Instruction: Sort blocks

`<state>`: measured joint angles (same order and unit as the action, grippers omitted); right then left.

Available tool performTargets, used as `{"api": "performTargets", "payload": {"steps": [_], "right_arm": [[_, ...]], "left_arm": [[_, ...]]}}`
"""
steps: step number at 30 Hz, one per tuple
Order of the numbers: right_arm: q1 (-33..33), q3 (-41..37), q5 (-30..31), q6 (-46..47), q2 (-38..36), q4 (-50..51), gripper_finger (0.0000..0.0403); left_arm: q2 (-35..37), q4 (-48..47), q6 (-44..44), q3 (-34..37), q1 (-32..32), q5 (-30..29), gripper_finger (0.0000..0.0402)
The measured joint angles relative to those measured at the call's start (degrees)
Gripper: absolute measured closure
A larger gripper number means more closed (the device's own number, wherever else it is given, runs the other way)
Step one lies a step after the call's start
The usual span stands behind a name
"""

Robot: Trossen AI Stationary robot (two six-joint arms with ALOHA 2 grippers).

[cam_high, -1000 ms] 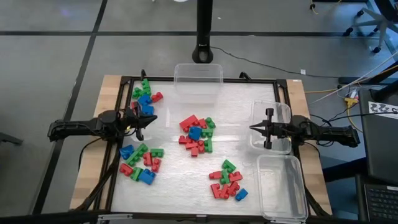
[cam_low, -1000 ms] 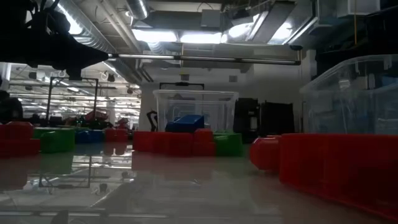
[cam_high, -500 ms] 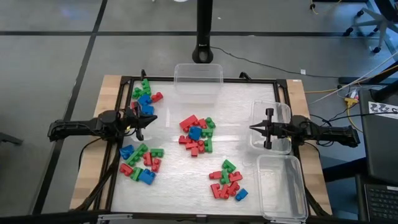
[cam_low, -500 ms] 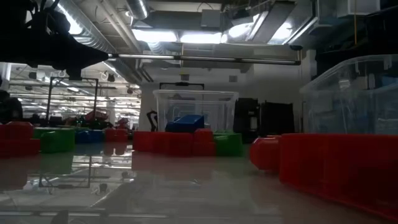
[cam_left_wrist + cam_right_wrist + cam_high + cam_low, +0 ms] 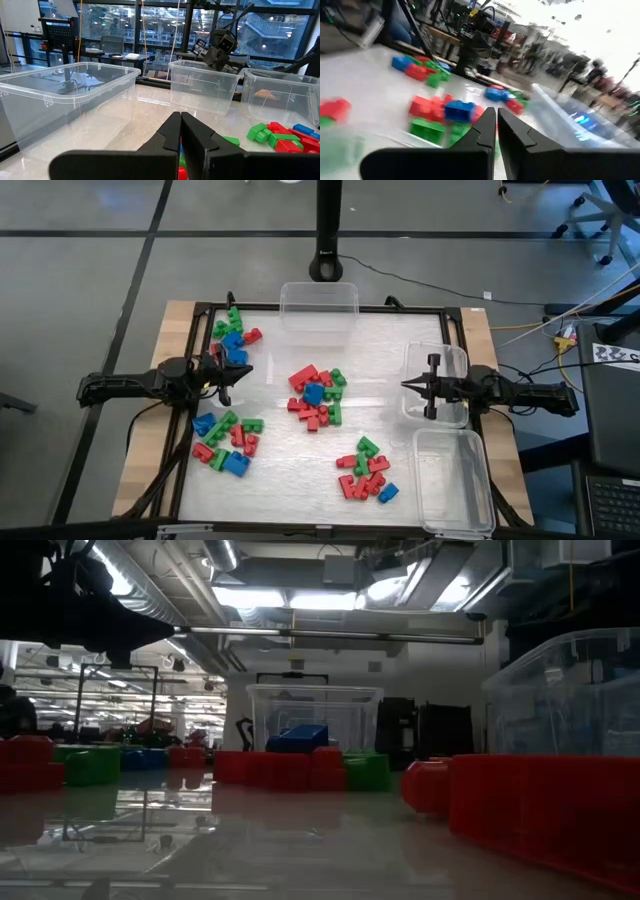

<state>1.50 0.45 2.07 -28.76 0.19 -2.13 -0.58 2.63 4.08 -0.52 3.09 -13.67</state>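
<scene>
Nearest to me, at about five o'clock on the table (image 5: 400,330), lay a small heap of blocks (image 5: 365,473), mostly red with a little green and one blue at its edge, just beside the near tub (image 5: 455,480). At seven o'clock sat a second heap (image 5: 226,443), mixed in all three colours. My left pincer (image 5: 240,376) hung at nine o'clock, clenched on nothing, between that heap and the cluster at ten o'clock (image 5: 232,333). My right pincer (image 5: 404,386) was at three o'clock, likewise clenched and empty, its tips reaching out over the side tub (image 5: 436,385) toward the middle. At the centre lay the fourth heap (image 5: 317,395), a blue block sitting on red ones. Farthest, at twelve o'clock, stood the far tub (image 5: 319,304), with nothing in it that I could see. I judged the blocks light, rigid and glossy, so likely to skid on the slick top or twist out of a crooked pinch. I judged it best to take each across its flat side walls, low down, not over the studs, and to start with loose ones at a heap's edge.
</scene>
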Motion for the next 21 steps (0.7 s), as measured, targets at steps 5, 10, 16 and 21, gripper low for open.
{"api": "performTargets", "payload": {"steps": [5, 10, 16, 21], "right_arm": [[0.0, 0.6, 5.5, -10.6, 0.0, -1.2, 0.0382], [0.0, 0.7, 6.0, -10.9, 0.0, -1.4, 0.0382], [0.0, 0.8, 6.0, -10.5, 0.0, -0.5, 0.0382], [0.0, 0.9, 4.2, -9.2, 0.0, -1.1, 0.0382]], "left_arm": [[0.0, 0.0, 0.0, 0.0, 0.0, 0.0, 0.0400], [0.0, 0.0, 0.0, 0.0, 0.0, 0.0, 0.0400], [0.0, 0.0, 0.0, 0.0, 0.0, 0.0, 0.0400], [0.0, 0.5, 0.0, 0.0, 0.0, -0.9, 0.0400]]}}
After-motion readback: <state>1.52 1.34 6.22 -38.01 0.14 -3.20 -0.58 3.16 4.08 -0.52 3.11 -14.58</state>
